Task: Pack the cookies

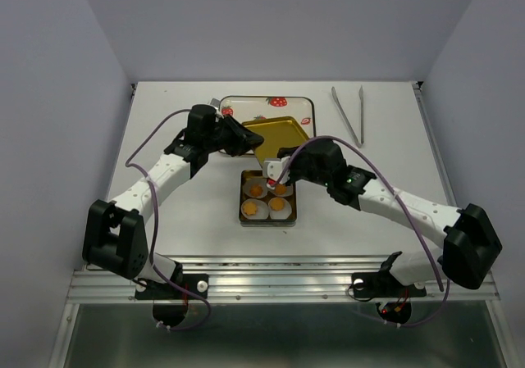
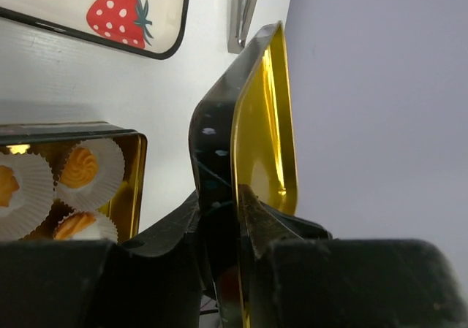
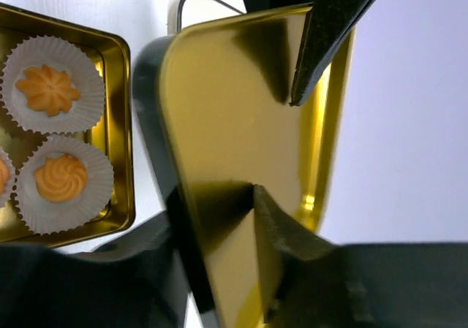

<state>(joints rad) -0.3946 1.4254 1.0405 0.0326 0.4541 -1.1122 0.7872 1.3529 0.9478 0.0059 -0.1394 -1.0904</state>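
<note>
Overhead, mid-table (image 1: 205, 212), the open gold tin (image 1: 293, 200) sits square with bare table on its left, right and near sides. The four cookies (image 1: 256, 190) lie inside it, two by two. Just behind the tin, the gold lid (image 1: 275, 130) is up off the table, tilted, and the left gripper (image 1: 244, 136) is on its left edge. The right gripper (image 1: 275, 171) is at the lid's near edge, above the tin's far rim. A strawberry tray (image 1: 254, 104) lies behind the lid; tongs (image 1: 349, 118) lie well apart, far right.

Left wrist: the lid (image 2: 267, 123) shows edge-on, clenched between the left fingers (image 2: 212, 160). The tin corner (image 2: 135, 174) is low left, apart from the lid. Cookies (image 2: 79, 166) are orange, piped swirls, each in a white paper cup (image 2: 29, 196).

Right wrist: the lid's shiny inner face (image 3: 219, 123) fills the gap between the right fingers (image 3: 329, 43). The jaws stand apart either side of it; I cannot tell whether they press it. Two cookies (image 3: 47, 90) show at left, round and ridged, in their cups against the tin wall (image 3: 121, 123).
</note>
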